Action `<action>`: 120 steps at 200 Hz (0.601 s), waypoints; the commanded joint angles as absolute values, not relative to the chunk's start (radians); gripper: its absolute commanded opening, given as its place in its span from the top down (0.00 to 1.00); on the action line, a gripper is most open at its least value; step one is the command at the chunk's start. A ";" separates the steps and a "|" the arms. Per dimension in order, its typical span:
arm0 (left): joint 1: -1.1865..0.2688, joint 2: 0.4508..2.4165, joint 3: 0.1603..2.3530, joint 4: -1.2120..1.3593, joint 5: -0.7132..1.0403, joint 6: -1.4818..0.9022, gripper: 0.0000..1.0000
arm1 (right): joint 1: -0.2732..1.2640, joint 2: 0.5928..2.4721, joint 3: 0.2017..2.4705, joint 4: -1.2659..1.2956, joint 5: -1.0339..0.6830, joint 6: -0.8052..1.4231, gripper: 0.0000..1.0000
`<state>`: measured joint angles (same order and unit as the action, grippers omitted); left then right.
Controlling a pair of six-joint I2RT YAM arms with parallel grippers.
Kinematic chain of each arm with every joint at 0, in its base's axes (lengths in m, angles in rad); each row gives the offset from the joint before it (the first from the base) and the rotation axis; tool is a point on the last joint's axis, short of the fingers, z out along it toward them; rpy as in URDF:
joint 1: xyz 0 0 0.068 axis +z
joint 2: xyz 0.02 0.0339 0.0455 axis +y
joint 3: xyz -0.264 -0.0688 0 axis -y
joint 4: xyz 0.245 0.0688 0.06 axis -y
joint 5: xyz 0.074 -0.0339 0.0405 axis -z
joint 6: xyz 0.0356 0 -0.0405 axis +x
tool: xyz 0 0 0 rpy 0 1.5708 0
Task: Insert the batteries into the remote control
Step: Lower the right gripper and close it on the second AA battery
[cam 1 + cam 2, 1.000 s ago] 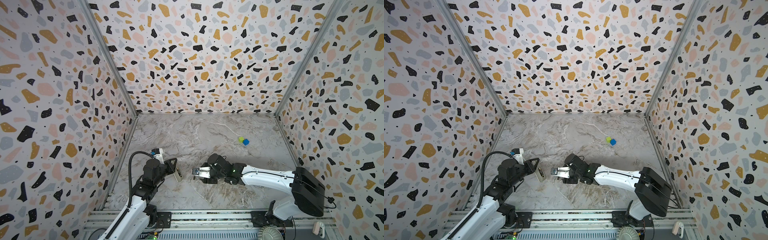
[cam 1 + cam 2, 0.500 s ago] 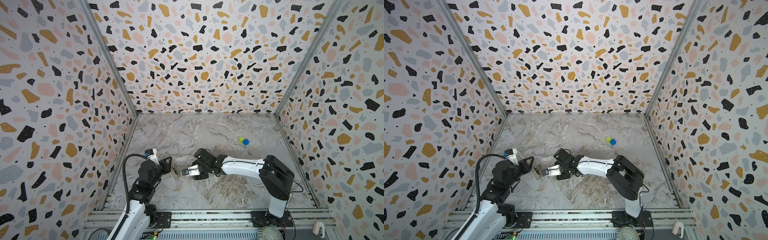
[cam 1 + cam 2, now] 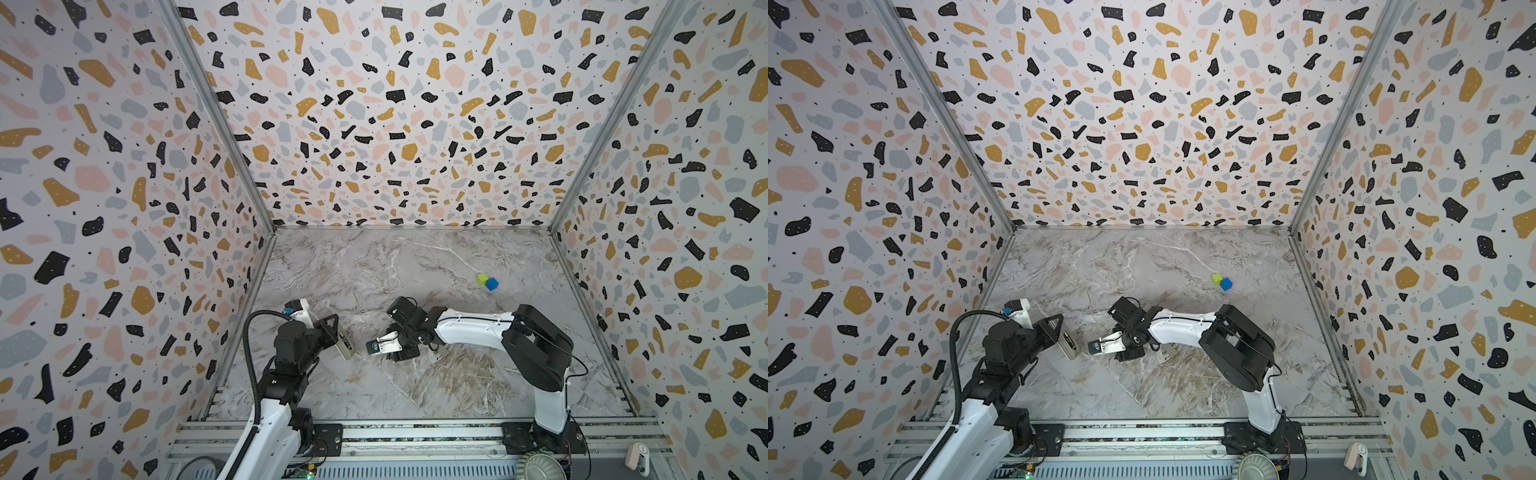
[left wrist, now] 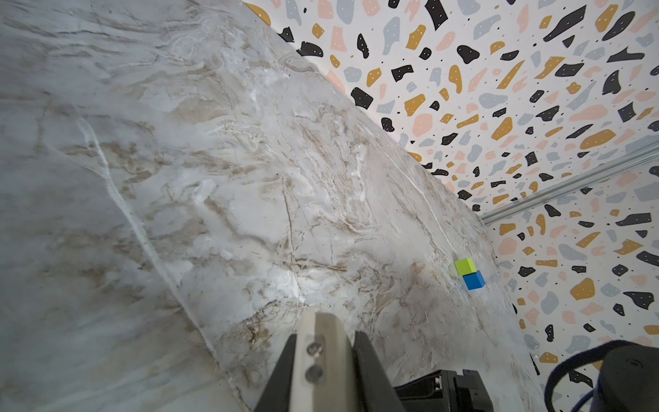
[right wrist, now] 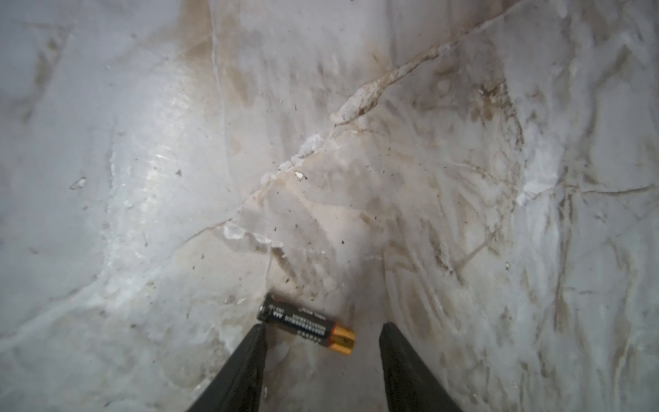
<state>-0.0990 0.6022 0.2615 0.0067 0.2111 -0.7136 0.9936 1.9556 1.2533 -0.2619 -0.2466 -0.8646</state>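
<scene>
Black fingers of the right end effector stand apart, low over the marble bench. They straddle 1 battery, which lies flat between the tips. One finger seems to touch its dark end, while the copper-orange end stops short of the other finger. The battery's long axis runs nearly across the gap, slightly skewed, so closing now would, I judge, pinch it end to end. Turning the wrist to clamp across the round body at mid-length looks steadier and leaves both ends free for seating. Near it in both top views, the left end effector is clamped on the remote control, whose long axis slants toward the near side. Another battery shows in the remote's open compartment.
</scene>
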 commanded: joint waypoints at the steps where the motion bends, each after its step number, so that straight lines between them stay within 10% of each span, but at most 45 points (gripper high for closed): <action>1: -0.089 0.607 0.243 0.078 0.240 -0.709 1.00 | 0.998 1.964 1.295 -0.300 -0.267 -0.884 0.46; 120: -0.080 0.588 0.234 0.066 0.221 -0.688 1.00 | 0.985 2.119 1.434 -0.464 -0.301 -0.902 0.57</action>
<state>-0.0856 0.6003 0.2417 0.0284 0.2264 -0.7109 0.9874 2.0731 1.4235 -0.3576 -0.3073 -0.8886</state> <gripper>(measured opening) 0.233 0.448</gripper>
